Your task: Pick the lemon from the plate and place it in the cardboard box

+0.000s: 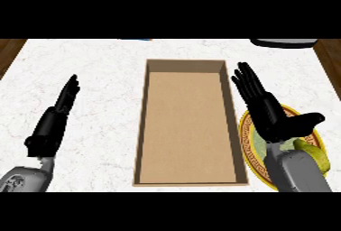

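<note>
Grey forearms end in a black left hand and right hand.

**No legible writing in view**

No word, number, label or brand mark can be read anywhere. The cardboard box shows plain brown faces inside and along its walls. The plate carries only an ornamental pattern round its yellow rim, not lettering. The counter shows only faint marble veining.

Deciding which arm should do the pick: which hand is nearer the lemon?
Right. The right hand is open over the plate, close beside the lemon; the left hand is to the left of the cardboard box.
</note>
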You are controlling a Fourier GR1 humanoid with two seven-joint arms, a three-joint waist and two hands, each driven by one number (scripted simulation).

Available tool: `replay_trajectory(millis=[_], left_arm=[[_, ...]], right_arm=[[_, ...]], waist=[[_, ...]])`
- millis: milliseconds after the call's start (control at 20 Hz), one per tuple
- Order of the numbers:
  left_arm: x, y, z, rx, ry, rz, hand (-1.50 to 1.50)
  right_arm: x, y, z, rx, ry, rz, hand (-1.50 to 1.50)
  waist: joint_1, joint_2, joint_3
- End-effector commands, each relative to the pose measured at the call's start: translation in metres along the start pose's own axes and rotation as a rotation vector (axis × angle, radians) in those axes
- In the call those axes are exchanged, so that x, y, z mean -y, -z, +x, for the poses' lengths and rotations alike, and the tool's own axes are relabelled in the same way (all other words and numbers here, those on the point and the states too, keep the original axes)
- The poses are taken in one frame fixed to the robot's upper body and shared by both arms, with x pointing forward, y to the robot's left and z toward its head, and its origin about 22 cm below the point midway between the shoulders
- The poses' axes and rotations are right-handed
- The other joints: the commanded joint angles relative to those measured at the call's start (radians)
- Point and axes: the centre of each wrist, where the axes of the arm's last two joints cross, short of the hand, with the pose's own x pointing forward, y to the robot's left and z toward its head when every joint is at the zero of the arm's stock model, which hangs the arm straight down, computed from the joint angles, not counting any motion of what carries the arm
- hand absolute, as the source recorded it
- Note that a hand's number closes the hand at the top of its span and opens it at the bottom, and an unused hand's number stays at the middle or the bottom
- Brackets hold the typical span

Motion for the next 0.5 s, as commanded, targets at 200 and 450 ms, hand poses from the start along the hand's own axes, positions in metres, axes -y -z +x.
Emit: replay_trajectory(millis=[200,450], left_arm=[[-0.032,0.002,-0.008,-0.191,-0.255,0.086,0.00],[-0.025,-0.022,-0.015,-0.302,-0.346,0.062,0.00]], right_arm=[[0.111,-0.003,0.049,-0.068,-0.264,0.186,-1.50],[0.171,-0.033,0.065,0.293,-0.459,-0.081,-1.50]], waist=[[-0.015,-0.021,0.029],[-0.016,-0.024,0.035]])
